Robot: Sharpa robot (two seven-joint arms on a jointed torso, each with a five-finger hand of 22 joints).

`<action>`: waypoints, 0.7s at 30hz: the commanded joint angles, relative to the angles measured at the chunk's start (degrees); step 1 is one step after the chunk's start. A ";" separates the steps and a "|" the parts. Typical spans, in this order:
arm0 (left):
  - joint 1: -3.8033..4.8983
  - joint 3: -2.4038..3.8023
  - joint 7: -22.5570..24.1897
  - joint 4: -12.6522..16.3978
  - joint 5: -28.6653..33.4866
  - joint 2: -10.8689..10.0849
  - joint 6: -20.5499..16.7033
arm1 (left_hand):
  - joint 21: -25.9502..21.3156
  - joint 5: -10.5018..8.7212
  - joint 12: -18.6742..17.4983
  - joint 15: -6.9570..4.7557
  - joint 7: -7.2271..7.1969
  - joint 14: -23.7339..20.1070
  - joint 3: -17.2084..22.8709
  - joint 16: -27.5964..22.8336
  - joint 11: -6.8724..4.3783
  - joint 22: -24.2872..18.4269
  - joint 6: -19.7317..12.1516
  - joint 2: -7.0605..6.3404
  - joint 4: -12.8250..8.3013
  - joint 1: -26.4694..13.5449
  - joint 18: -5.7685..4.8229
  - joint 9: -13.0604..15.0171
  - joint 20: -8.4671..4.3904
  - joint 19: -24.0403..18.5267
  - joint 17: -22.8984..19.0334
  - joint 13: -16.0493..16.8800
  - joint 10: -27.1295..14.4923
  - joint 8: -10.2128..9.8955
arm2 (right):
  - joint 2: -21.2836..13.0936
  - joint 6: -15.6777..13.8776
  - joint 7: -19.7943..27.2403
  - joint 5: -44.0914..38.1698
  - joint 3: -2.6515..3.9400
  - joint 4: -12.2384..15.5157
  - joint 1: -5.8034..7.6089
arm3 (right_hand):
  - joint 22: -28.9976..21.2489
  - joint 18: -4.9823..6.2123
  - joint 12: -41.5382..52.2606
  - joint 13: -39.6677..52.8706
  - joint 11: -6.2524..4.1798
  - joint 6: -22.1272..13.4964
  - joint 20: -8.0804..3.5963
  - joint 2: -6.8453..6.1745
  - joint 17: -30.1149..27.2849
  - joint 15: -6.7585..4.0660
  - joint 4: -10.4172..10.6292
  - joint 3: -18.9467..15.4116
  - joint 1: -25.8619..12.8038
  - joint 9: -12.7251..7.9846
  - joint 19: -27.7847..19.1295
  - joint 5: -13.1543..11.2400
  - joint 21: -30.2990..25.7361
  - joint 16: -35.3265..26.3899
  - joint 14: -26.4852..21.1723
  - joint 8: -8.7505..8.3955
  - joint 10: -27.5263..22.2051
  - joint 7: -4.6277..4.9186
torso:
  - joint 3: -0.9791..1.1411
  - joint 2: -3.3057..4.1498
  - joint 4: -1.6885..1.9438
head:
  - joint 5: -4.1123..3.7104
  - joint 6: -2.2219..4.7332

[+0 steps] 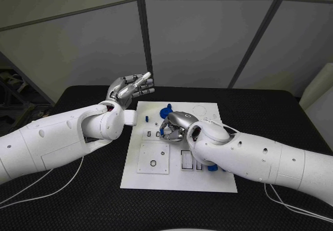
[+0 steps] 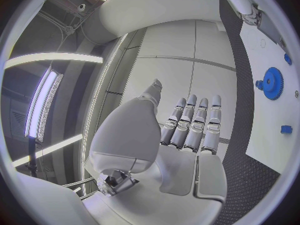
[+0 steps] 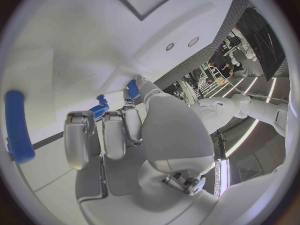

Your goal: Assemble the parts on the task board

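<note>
**Right hand low on the board, left hand raised**

The white board [image 1: 156,180] lies mid-table. The left hand [image 1: 130,88] is lifted beyond its far left corner, fingers straight, empty. The right hand [image 1: 177,126] curls over the board's middle; whether it holds anything, I cannot tell. A blue gear [image 1: 166,112] sits just beyond it.

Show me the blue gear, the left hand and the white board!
blue gear [image 2: 272,83], left wrist view, on its toothed disc.
left hand [image 1: 130,88], head view, on its palm.
task board [image 1: 139,180], head view, on a bare corner.

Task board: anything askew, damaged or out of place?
Nothing stands out. The task board lies flat on the table, undamaged as far as shown. A blue gear sits on it. The right hand is over its middle; the left hand is raised beyond its edge, holding nothing.
</note>
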 commanded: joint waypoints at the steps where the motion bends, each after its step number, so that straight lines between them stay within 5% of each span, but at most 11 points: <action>1: 0.11 0.05 0.32 0.06 -0.39 -0.01 0.53 | 0.28 0.01 -0.27 -0.11 3.65 0.02 0.07 -0.17 0.10 -0.06 0.14 0.77 -0.33 -0.01 0.84 -0.08 0.07 0.16 -0.03 -0.02 0.05 -0.24 | -0.03 -0.69 -0.21 -0.25 -0.10 -0.04 -0.04 | 14.01 -0.60 -0.33 3.98 0.48 -0.60 0.33 -0.78 4.76 0.47 0.17 -0.48 -0.23 -0.14 5.39 -0.41 -0.06 -0.26 3.60 -0.11 0.13 -0.02 | 0.00 0.02 -0.04 | 0.00 0.00; 9: 0.11 0.05 0.29 0.05 -0.39 -0.06 0.55 | 0.28 0.01 -0.27 -0.11 3.65 0.02 0.07 -0.17 0.10 -0.06 0.14 0.77 -0.33 -0.01 0.84 -0.08 0.07 0.16 -0.03 -0.02 0.05 -0.24 | -0.11 -2.04 -0.01 -0.25 -0.10 0.13 -0.04 | 13.81 -0.55 -0.73 3.66 0.60 -1.48 0.51 -1.60 4.64 0.60 0.72 -1.22 -1.24 -0.38 5.28 -0.74 -0.19 -0.35 3.56 -0.09 -0.10 0.08 | 0.00 -0.01 0.02 | -0.05 -0.01; 15: 0.11 0.05 0.27 0.04 -0.39 -0.13 0.56 | 0.28 0.01 -0.27 -0.11 3.65 0.02 0.07 -0.17 0.10 -0.06 0.14 0.77 -0.33 -0.01 0.84 -0.08 0.07 0.16 -0.03 -0.02 0.05 -0.24 | -0.53 -4.29 1.40 -0.14 -0.10 0.85 -0.04 | 13.35 -0.44 -1.94 2.73 0.86 -3.63 0.69 -3.63 4.07 0.79 1.95 -2.57 -2.11 -0.86 5.00 -1.06 -0.49 -0.71 3.41 -0.12 -0.80 0.35 | 0.02 0.01 0.03 | 0.03 -0.03; 21: 0.10 0.05 -0.51 -0.20 -2.15 -0.41 -0.35 | 0.50 0.03 -0.25 -0.22 3.42 2.22 -0.09 0.17 -0.02 -0.08 1.71 0.76 -0.81 -0.11 0.98 0.07 0.08 0.51 0.18 0.01 0.41 -0.07 | -2.20 -11.07 11.35 2.33 -0.09 2.79 -0.04 | 12.76 -0.29 -2.87 1.93 1.68 -9.70 1.22 -6.32 3.90 1.36 5.74 -4.27 0.01 -2.38 4.64 -5.18 -0.90 -0.92 3.35 -0.30 -1.32 1.34 | 0.01 -0.09 -0.04 | 0.13 0.08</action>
